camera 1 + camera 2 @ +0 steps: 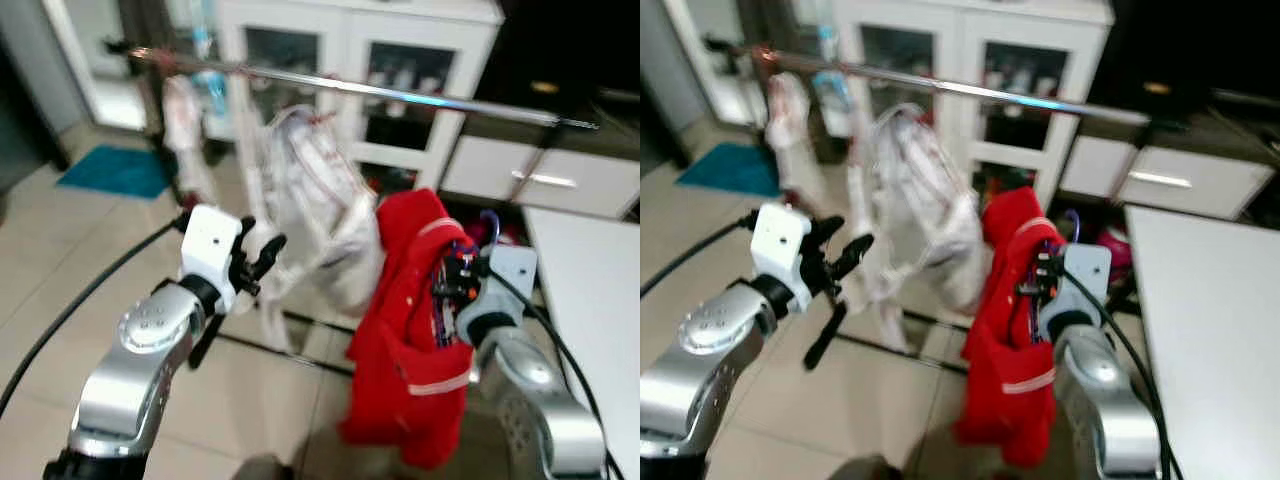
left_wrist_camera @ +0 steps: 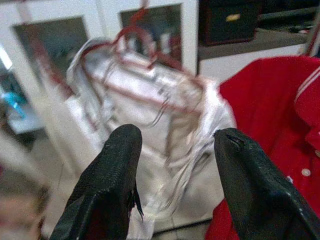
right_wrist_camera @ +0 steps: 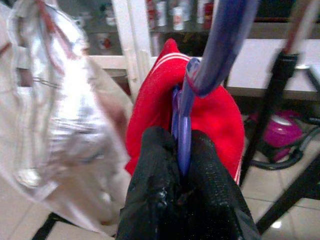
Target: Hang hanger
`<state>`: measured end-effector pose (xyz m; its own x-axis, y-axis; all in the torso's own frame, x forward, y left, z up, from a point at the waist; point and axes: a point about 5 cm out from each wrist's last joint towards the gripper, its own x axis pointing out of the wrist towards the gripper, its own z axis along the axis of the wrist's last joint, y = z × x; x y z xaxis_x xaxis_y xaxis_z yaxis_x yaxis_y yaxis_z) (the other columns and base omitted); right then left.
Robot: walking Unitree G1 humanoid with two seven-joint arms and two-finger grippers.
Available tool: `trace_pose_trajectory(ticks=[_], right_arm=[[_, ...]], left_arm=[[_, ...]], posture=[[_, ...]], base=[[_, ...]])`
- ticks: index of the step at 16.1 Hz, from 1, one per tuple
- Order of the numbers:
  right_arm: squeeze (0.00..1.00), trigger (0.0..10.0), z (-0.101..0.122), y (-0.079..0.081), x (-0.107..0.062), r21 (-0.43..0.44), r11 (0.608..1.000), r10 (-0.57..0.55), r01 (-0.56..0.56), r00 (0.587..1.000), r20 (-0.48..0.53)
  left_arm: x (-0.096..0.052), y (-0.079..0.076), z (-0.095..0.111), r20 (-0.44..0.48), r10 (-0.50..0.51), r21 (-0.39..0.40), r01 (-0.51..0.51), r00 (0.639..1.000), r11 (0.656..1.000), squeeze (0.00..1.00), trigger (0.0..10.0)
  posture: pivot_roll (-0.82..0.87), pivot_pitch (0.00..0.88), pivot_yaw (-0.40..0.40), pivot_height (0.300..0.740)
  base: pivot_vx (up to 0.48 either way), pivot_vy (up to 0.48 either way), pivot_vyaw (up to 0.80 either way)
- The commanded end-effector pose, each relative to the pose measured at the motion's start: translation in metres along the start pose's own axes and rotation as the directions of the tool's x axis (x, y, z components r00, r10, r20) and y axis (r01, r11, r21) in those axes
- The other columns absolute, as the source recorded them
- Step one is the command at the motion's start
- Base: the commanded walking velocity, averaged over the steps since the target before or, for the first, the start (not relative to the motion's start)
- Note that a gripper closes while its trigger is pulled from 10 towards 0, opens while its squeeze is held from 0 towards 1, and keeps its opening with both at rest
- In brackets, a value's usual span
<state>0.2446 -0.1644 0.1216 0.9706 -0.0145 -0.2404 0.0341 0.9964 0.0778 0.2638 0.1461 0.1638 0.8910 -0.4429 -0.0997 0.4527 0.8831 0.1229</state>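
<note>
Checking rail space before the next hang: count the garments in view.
3. A red shirt on the blue hanger held by the right gripper; a white garment on the rail; another at the rail's far left. Blur may hide more.

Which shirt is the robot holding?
The red shirt. The right gripper pinches its purple hanger. The white shirt already hangs on the rail.

A rail (image 1: 380, 92) runs across, cabinet (image 1: 400, 60) behind it. A garment (image 1: 315, 210) hangs from the rail; a shirt (image 1: 405, 330) sits right of it, table (image 1: 590, 300) at far right.
</note>
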Motion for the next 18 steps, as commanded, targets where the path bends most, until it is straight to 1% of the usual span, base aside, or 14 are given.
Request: trace_pose_trajectory(ticks=[1,6,8,10,12,14,18], right_arm=[[0.00,10.0,0.010,-0.008,-0.002,-0.024,0.999,-0.020,0.021,0.998,0.053],[0.00,10.0,0.019,-0.014,0.001,-0.149,0.989,0.012,-0.001,0.997,0.071],[0.00,10.0,0.021,-0.016,0.002,-0.181,0.984,0.017,-0.002,0.997,0.079],[0.00,10.0,0.024,-0.018,0.003,-0.183,0.983,0.014,0.003,0.996,0.089],[0.00,10.0,0.027,-0.019,0.004,-0.167,0.986,-0.002,0.020,0.994,0.111],[0.00,10.0,0.029,-0.023,0.005,-0.136,0.988,-0.053,0.070,0.990,0.129],[0.00,10.0,0.035,-0.026,0.007,-0.094,0.993,-0.059,0.075,0.985,0.162]], left_arm=[[-0.001,-0.003,0.001,0.009,-0.009,0.008,0.009,1.000,1.000,0.00,10.0],[-0.007,-0.007,-0.001,0.006,-0.007,-0.006,0.007,1.000,1.000,0.00,10.0],[-0.007,-0.008,-0.001,0.007,-0.007,-0.007,0.007,1.000,1.000,0.00,10.0],[-0.006,-0.008,0.000,0.010,-0.010,0.001,0.010,1.000,1.000,0.00,10.0],[-0.006,-0.008,0.001,0.014,-0.019,0.018,0.019,1.000,1.000,0.00,10.0],[-0.005,-0.009,0.003,0.020,-0.029,0.030,0.028,0.999,0.999,0.00,10.0],[-0.003,-0.009,0.006,0.038,-0.044,0.032,0.042,0.998,0.999,0.00,10.0]], posture=[[0.06,0.073,-0.013,0.740],[0.06,0.084,-0.033,0.740],[0.06,0.081,-0.036,0.740],[0.06,0.077,-0.038,0.740],[0.06,0.068,-0.035,0.740],[0.07,0.062,-0.033,0.740],[0.06,0.049,-0.031,0.740]], base=[[0.409,0.000,0.00],[0.409,0.000,0.00],[0.403,0.000,0.00],[0.405,0.000,0.00],[0.362,0.000,0.00],[0.000,0.000,0.00],[0.000,0.000,0.00]])
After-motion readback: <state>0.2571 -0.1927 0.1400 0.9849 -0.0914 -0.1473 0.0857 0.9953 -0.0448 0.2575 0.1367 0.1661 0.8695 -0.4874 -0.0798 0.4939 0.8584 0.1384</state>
